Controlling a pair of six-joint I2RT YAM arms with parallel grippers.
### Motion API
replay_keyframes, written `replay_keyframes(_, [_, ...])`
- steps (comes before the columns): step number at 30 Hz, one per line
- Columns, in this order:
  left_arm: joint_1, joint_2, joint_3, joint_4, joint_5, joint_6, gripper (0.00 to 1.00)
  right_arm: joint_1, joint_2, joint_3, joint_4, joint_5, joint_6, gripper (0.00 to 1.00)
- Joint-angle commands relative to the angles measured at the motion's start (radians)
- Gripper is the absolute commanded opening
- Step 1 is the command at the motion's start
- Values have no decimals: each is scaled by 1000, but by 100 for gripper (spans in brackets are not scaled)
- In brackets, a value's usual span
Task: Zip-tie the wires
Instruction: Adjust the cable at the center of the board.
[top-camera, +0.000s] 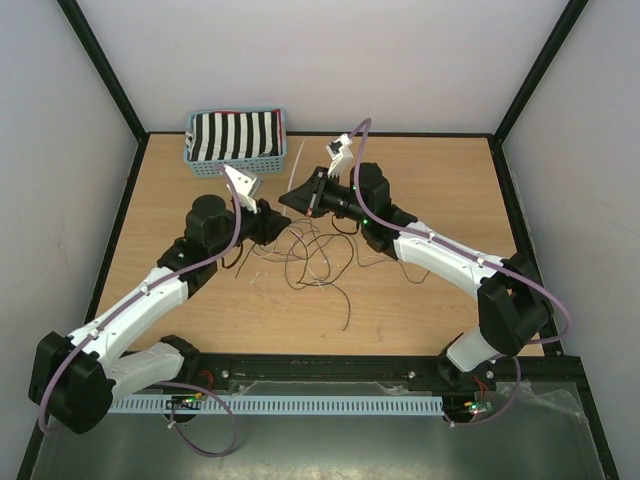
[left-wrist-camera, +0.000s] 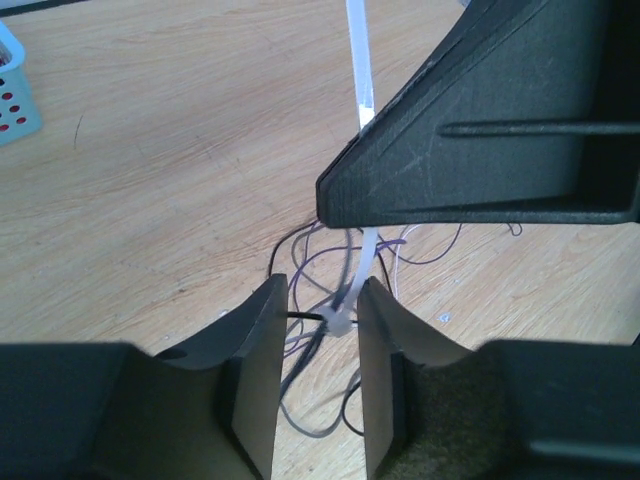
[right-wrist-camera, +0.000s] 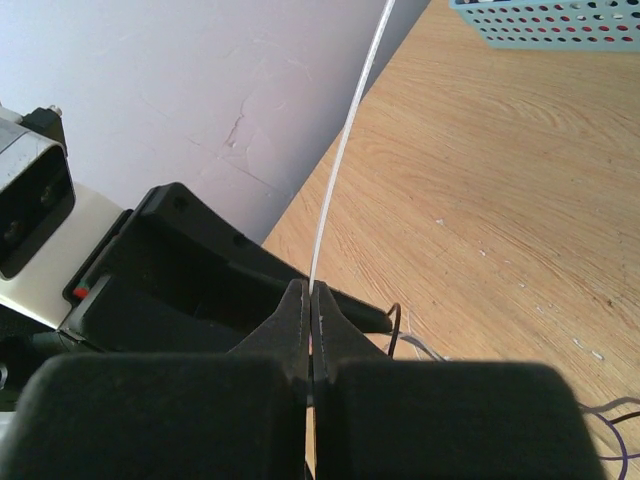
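Pinching the translucent white plastic zip-tie strap between fully closed jaws, the right tool looks set to pull, while the half-open left tool straddles the tie's head, apparently bracing the thin dark curling wires lying mid-tabletop.

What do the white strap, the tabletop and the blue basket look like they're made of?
The white strap: probably smooth, slightly translucent plastic; it bends in a thin arc. The tabletop: matt wood or wood-look laminate, showing grain. The blue basket: likely moulded plastic, its wall pierced by regular holes.
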Motion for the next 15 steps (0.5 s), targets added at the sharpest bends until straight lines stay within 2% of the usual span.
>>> replay_keyframes(1, [-5,16,41,59,2,20,29,7,-6,8,41,-7,15,0])
replay_keyframes(3, [-5,21,41,67,9,27,18,7,-6,7,41,-7,18,0])
replay_keyframes(7, [-10,30,32,69,13,34,8,7,-17,5,41,28,8,0])
replay_keyframes(15, [-16,16,-43,79,8,11,6,6,-21,105,-35,112,-62,0])
